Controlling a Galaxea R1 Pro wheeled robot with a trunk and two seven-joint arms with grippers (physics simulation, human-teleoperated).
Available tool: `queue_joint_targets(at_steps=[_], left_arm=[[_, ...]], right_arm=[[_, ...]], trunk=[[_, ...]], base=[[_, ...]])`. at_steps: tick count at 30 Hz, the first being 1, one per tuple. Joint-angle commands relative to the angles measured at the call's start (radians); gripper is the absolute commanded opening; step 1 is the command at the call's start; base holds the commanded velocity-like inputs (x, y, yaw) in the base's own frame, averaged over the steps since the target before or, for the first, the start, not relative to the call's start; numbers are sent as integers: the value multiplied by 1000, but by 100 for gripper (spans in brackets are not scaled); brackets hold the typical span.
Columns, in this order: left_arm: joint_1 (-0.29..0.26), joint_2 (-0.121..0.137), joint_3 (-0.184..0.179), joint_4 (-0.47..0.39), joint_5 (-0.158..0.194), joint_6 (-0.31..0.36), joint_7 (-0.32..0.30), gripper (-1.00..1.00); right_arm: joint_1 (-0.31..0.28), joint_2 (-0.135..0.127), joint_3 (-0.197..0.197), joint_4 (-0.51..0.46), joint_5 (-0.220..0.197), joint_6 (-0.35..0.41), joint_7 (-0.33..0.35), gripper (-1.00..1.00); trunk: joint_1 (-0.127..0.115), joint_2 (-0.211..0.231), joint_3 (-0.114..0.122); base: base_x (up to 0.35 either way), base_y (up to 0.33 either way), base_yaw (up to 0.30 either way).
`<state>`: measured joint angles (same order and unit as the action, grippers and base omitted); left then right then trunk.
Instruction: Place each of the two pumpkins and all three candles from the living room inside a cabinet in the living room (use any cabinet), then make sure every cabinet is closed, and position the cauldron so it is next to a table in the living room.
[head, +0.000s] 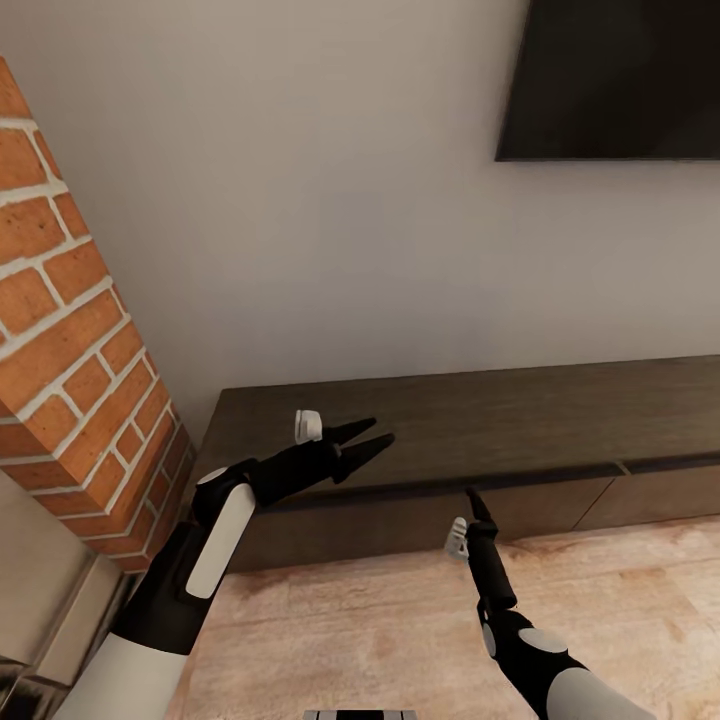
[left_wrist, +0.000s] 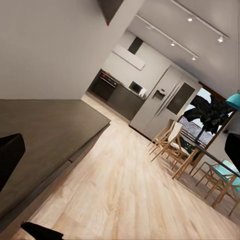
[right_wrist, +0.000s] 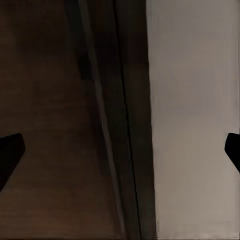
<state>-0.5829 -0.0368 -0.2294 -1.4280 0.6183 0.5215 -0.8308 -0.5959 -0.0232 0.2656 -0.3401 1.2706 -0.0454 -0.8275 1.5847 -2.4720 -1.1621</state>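
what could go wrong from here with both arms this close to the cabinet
The right tool points at the cabinet front edge, so reaching further may ram it. The left tool hovers over the top near the brick column, where a swing could clip brick. Both tools are empty, and the drawer fronts look shut.

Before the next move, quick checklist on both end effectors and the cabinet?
1. Left end effector empty: ok, fingers slightly apart with nothing between them, over the cabinet top.
2. Right end effector empty: ok in the right wrist view, fingertips wide apart, nothing between; the head view shows it edge-on.
3. Cabinet fronts closed: ok for the fronts in view, all flush.
4. Right end effector position: ok, near the cabinet's front top edge; contact cannot tell.
5. Pumpkins and candles located: cannot tell from these pictures.
6. Brick pillar clearance for left arm: ok, a gap shows in the head view.
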Motion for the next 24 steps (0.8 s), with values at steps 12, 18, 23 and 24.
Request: queue_joint_targets(at_steps=[12,18,23,24], left_arm=[[0,0,-4,0,0,-1,-1,100],[1,-1,-4,0,1,-1,-2,100],[1,0,-4,0,1,0,-8,100],[1,0,-4,1,1,0,-23,100]], right_arm=[[-33,11,1,9,-34,3,6,100],[-33,17,3,12,-33,3,7,100],[-33,45,6,46,-29,5,6,100],[-33,48,7,51,-28,6,5,100]], trunk=[[0,0,0],[0,0,0],[0,0,0],[0,0,0]], base=[[0,0,0],[0,0,0],[0,0,0],[0,0,0]])
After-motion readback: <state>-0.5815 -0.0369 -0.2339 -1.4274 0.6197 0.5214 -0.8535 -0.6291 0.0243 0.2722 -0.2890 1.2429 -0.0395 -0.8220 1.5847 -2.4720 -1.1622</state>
